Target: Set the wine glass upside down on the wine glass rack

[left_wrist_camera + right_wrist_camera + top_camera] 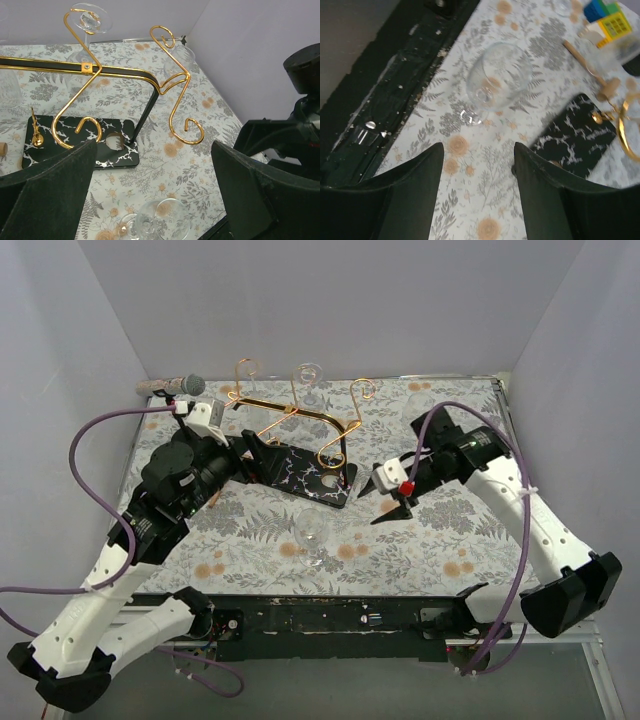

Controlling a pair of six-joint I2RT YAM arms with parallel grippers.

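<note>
A clear wine glass (312, 533) sits on the floral cloth near the front middle and seems to stand upright; it shows in the left wrist view (159, 225) and the right wrist view (497, 76). The gold wire rack (292, 412) stands behind it on its black veined base (312, 478), also in the left wrist view (107, 75). Another glass (308, 375) hangs upside down on the rack. My left gripper (262, 455) is open and empty over the base's left end (154, 145). My right gripper (380, 496) is open and empty, right of the base (477, 147).
A microphone (180, 385) lies at the back left. A further clear glass (177, 57) stands behind the rack's right curl. Coloured blocks (606, 14), a wooden stick (582, 57) and a cork (611, 86) lie left of the base. The black table edge (330, 615) runs along the front.
</note>
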